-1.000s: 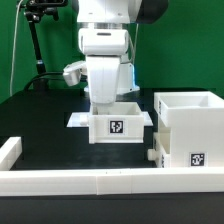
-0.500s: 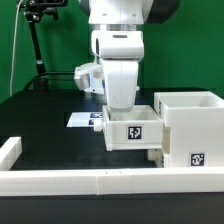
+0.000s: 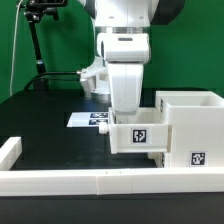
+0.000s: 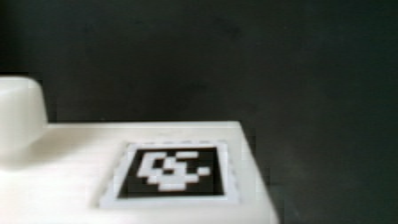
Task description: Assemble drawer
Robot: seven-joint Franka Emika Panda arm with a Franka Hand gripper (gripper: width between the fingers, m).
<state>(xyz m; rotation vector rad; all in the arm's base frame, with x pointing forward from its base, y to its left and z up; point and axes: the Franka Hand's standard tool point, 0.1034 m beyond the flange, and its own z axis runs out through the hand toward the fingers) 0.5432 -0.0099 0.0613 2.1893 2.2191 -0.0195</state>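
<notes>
My gripper point(image 3: 126, 116) reaches down into a small white drawer tray point(image 3: 140, 136) with a black-and-white tag on its front. It is shut on the tray's wall and holds it against the left side of the tall white housing point(image 3: 190, 125); the fingertips are hidden in the tray. The housing is open at the top and has a tag low on its front. A small white part point(image 3: 156, 158) shows below the tray at the housing's foot. The wrist view shows the tray's tagged white face point(image 4: 175, 170) and a rounded white knob point(image 4: 18, 110); no fingers show there.
The marker board point(image 3: 86, 118) lies flat on the black table behind the tray. A long low white border wall point(image 3: 80, 181) runs along the front, with a short piece point(image 3: 10, 150) at the exterior view's left. A black stand point(image 3: 38, 40) rises at the back left.
The arm has carried the tray toward the exterior view's right, from over the marker board to the housing's left side. The marker board's left part is now uncovered.
</notes>
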